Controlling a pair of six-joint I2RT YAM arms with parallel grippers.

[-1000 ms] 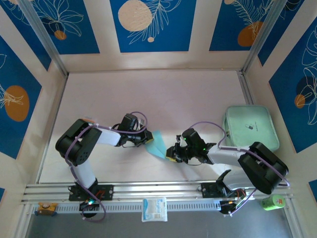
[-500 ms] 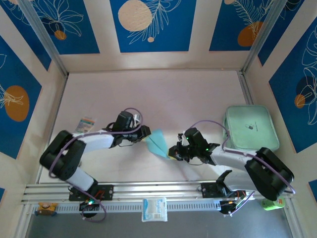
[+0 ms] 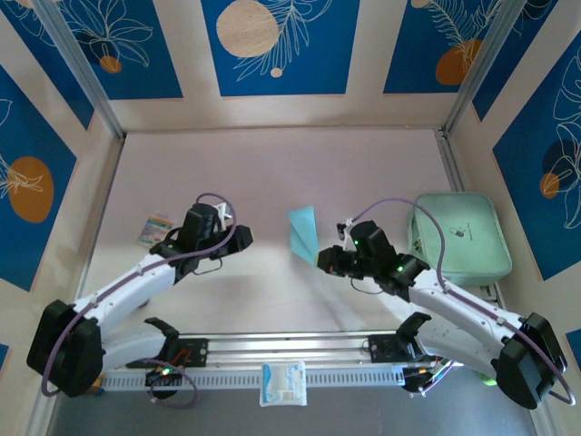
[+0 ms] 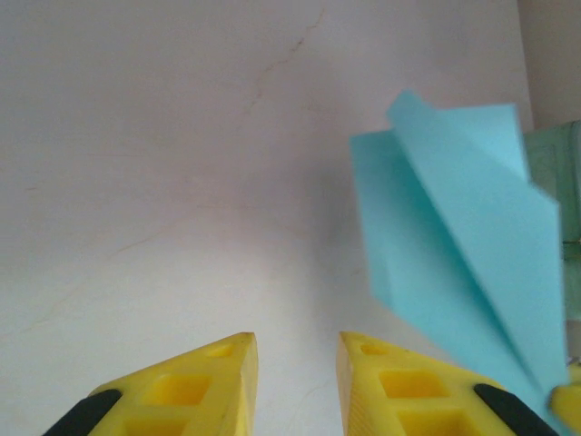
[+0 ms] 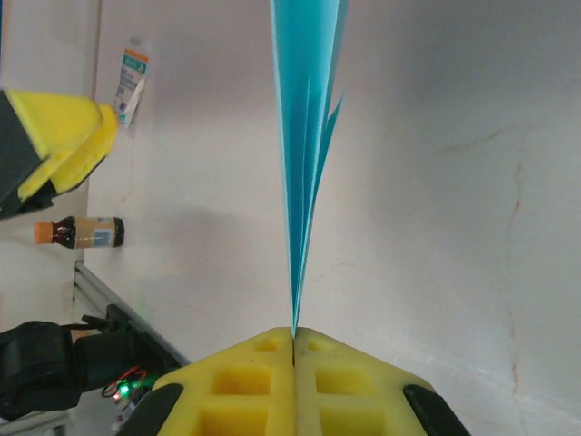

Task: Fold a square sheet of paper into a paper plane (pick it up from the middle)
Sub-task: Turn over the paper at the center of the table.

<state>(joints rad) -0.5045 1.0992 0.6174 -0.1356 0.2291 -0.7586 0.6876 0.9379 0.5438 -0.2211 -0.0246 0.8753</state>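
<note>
Paper plane (image 3: 304, 229): likely featherlight, floppy, crush-prone. Right jaws clamped tight on its narrow end; left jaws slightly parted, empty. Safest hold looks to be the centre crease.

The pale counter (image 3: 300, 173) is a smooth, whitish surface with faint hairline cracks running across it. A mint-green rounded case (image 3: 457, 236) lies flat on it near the right edge. A small packet with coloured stripes (image 3: 156, 225) lies near the left edge, well apart from the case.
</note>
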